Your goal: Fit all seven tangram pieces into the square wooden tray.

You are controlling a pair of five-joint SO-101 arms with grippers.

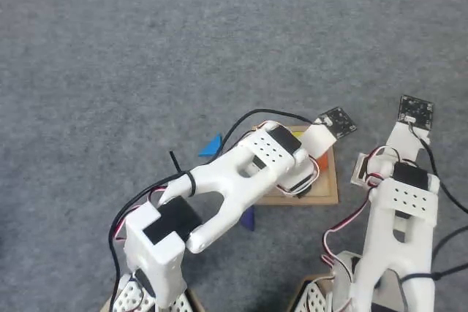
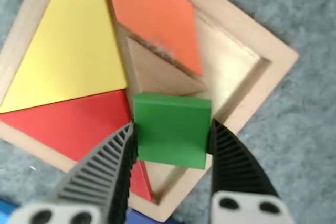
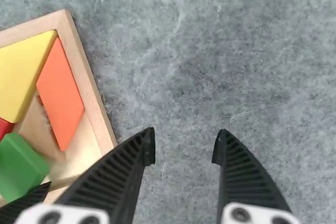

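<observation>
The square wooden tray (image 2: 262,40) holds a yellow triangle (image 2: 68,51), a red triangle (image 2: 68,124) and an orange parallelogram (image 2: 157,14). My left gripper (image 2: 170,135) is shut on a green square (image 2: 170,129), held just above the bare wood at the tray's corner. In the high view the left arm (image 1: 241,173) stretches over the tray (image 1: 329,196). My right gripper (image 3: 184,148) hangs open over grey carpet just outside the tray's rim (image 3: 86,82), nothing between its fingers. From there the green square (image 3: 18,163) shows inside the tray.
A blue triangle (image 1: 212,145) lies on the carpet left of the tray, and a darker blue piece (image 1: 248,217) lies near the tray's front left corner, partly under the left arm. The right arm (image 1: 398,202) stands right of the tray. Grey carpet extends far back.
</observation>
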